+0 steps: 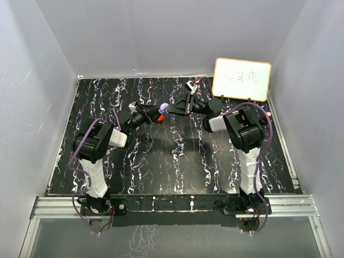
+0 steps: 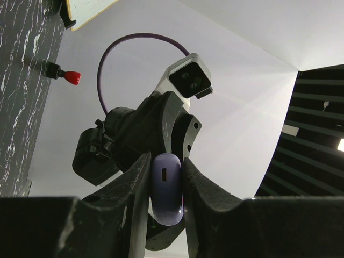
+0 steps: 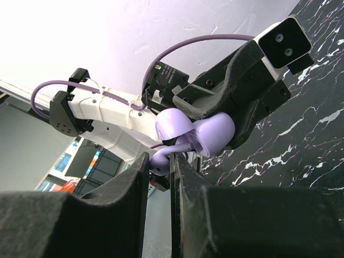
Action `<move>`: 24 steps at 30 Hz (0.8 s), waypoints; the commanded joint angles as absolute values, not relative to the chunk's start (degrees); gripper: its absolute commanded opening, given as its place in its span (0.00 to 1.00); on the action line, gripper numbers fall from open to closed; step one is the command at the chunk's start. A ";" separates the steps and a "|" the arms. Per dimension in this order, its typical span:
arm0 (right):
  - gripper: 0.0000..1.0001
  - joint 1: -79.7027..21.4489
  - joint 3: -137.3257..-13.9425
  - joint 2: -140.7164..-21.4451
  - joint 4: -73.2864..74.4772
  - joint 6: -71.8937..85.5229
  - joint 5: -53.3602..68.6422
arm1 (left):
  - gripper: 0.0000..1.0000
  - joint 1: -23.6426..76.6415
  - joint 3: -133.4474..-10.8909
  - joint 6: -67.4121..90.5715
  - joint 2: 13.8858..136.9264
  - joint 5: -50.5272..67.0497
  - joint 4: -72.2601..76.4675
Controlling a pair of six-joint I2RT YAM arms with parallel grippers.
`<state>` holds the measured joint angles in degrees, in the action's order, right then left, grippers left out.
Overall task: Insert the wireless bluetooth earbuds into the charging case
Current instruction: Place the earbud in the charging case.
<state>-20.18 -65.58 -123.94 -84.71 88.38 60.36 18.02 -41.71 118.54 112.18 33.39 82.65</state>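
Both arms are raised and their grippers meet above the back middle of the table. My left gripper (image 2: 166, 164) (image 1: 155, 112) is shut on the purple charging case (image 2: 166, 188) (image 1: 161, 107), gripping its sides. In the right wrist view the case (image 3: 215, 134) is open, its lid (image 3: 173, 124) swung back. My right gripper (image 3: 159, 159) (image 1: 169, 109) is shut on the purple earbud (image 3: 161, 162), whose stem reaches to the case's opening. A small orange-red spot (image 1: 160, 116) sits just under the case; I cannot tell what it is.
A whiteboard (image 1: 242, 79) leans at the back right corner. A red-capped marker (image 2: 60, 73) (image 1: 195, 80) lies on the black marbled table (image 1: 172, 161) near it. White walls enclose the table on three sides.
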 commanded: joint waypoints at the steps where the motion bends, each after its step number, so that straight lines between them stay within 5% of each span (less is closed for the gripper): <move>1: 0.00 -20.08 -66.28 -123.76 -104.25 87.19 59.84 | 0.00 17.50 -42.47 136.16 110.82 33.46 102.48; 24: 0.00 -19.77 -66.74 -124.78 -104.25 87.28 60.12 | 0.00 17.47 -43.01 135.93 110.24 33.88 102.48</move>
<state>-20.08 -65.56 -124.01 -84.71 87.74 60.36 17.69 -41.71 118.54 112.18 33.41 82.65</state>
